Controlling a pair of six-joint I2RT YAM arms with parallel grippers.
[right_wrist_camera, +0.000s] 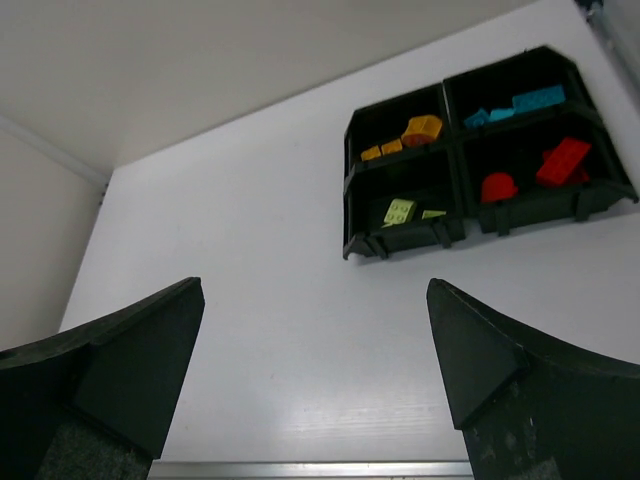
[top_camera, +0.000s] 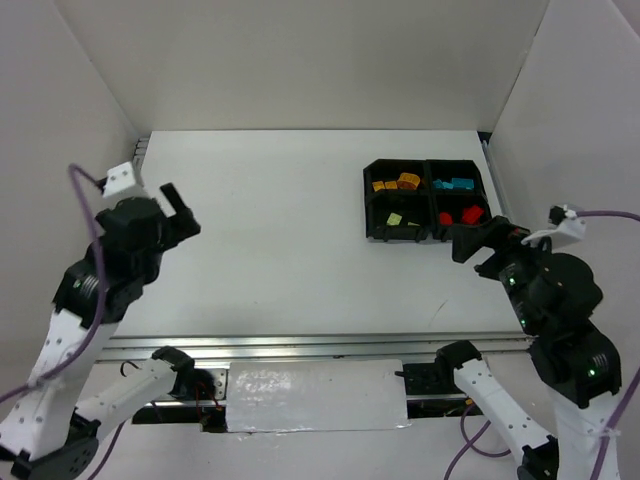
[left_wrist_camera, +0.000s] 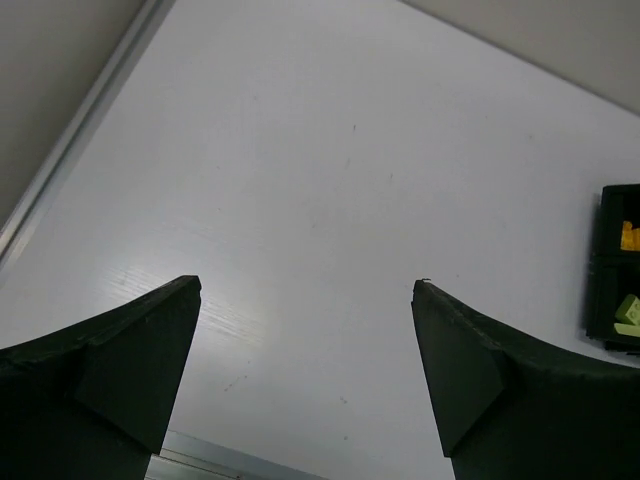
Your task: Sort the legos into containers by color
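The black four-compartment tray point(top_camera: 367, 205) sits at the table's back right, and all the legos in view lie inside it. Orange bricks point(top_camera: 402, 182) are in the back-left cell, teal ones point(top_camera: 455, 184) back right, pale green ones point(top_camera: 395, 219) front left, red ones point(top_camera: 466, 214) front right. My right gripper point(top_camera: 478, 238) hovers open just in front of the tray's near right corner, nothing between its fingers point(right_wrist_camera: 314, 284). Far to the left, my left gripper point(top_camera: 183, 212) is raised and open, empty too point(left_wrist_camera: 306, 283). The tray point(left_wrist_camera: 612, 215) shows only at that view's right edge.
White walls enclose the table on three sides. A metal rail point(top_camera: 300, 345) runs along the near edge, with a white panel point(top_camera: 315, 395) between the arm bases. In the right wrist view the tray point(right_wrist_camera: 400, 240) lies ahead to the right.
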